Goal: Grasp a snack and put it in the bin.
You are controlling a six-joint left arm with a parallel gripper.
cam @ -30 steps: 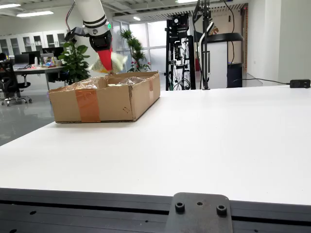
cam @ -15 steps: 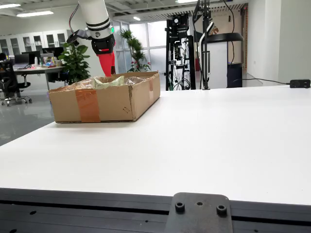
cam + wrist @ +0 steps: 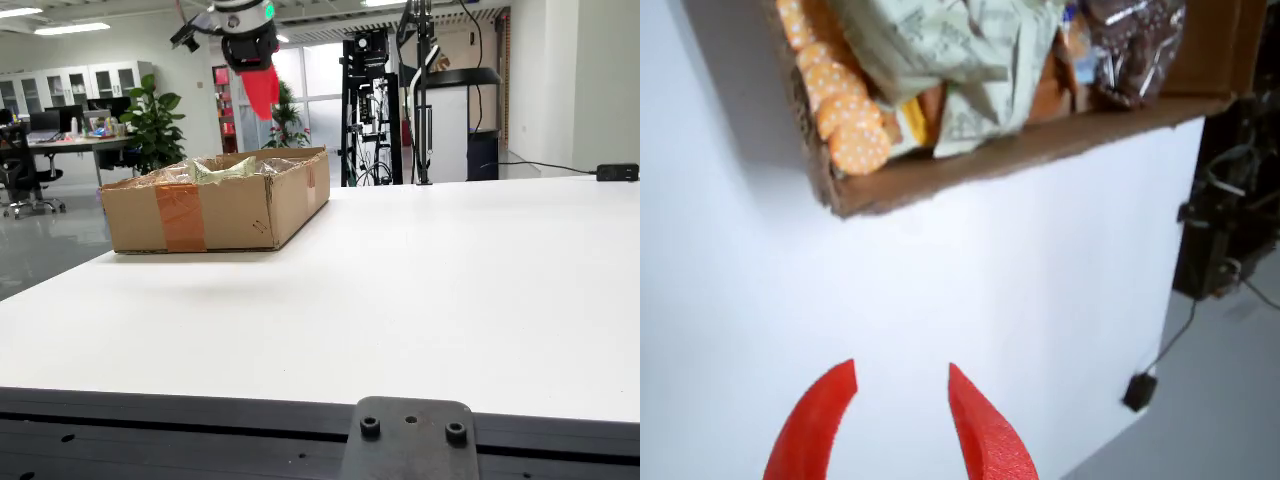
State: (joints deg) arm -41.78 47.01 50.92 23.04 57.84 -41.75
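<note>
Gripper [image 3: 902, 385]: red, curved jaws parted by a narrow gap, nothing between them; only bare white desk [image 3: 970, 290] visible beneath in the riding view. In the fixed view, gripper [image 3: 261, 92] raised high, seen above the right part of the box, well clear of its rim.

Snack [image 3: 940, 60]: pale green crinkled packet, lying inside the cardboard box [image 3: 970, 165], on top of the other contents. Seen in the fixed view as a pale green crest [image 3: 222, 169] just over the box's near wall.

Other contents of the box, riding view: orange polka-dot packet [image 3: 845, 125] along the left wall; brown dotted clear bag [image 3: 1135, 45] toward the right end. Further items partly hidden under the green packet; kind not determinable.

Cardboard box [image 3: 215, 210]: open-topped, brown tape strip on near face, set at the far left part of the desk [image 3: 420, 300].

Small black object [image 3: 1137, 391] with a cable: at the desk's edge, lower right of the riding view.

Background, fixed view: black equipment rack [image 3: 372, 105] beyond the desk's far edge; potted plant [image 3: 155, 125] far left.
</note>
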